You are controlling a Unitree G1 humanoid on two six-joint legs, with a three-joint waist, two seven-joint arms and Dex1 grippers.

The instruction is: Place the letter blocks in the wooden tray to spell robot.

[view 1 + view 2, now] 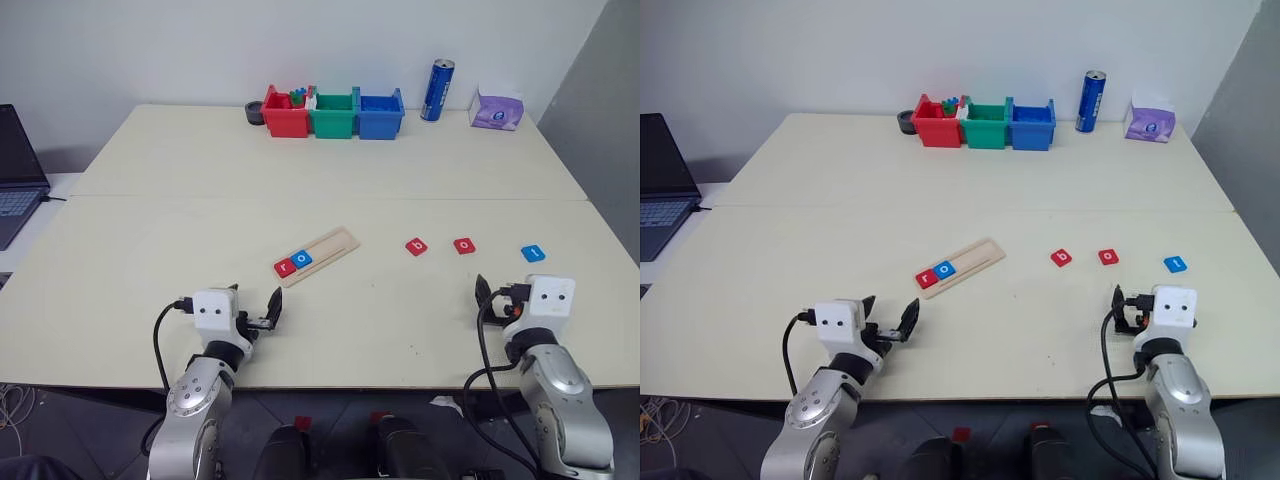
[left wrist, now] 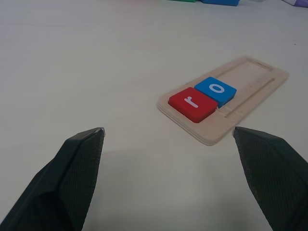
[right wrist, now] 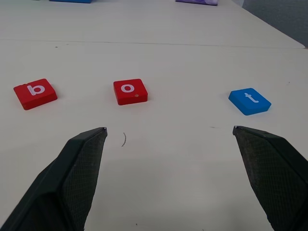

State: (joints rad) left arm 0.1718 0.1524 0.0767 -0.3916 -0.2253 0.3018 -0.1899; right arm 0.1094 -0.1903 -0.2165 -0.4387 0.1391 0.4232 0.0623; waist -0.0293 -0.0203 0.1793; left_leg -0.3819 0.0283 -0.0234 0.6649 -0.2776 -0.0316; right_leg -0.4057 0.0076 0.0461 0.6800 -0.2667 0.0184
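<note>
Leftmost, the left end effector hovers low over the table with its fingers spread and nothing between them, just short of the wooden tray, which lies at a slant holding the red r block and the blue o block side by side at its near end. Further right, the red b block, the red o block and the blue t block lie apart in a row on the bare table, and the right end effector sits before them with its fingers wide apart, gripping nothing.
</note>
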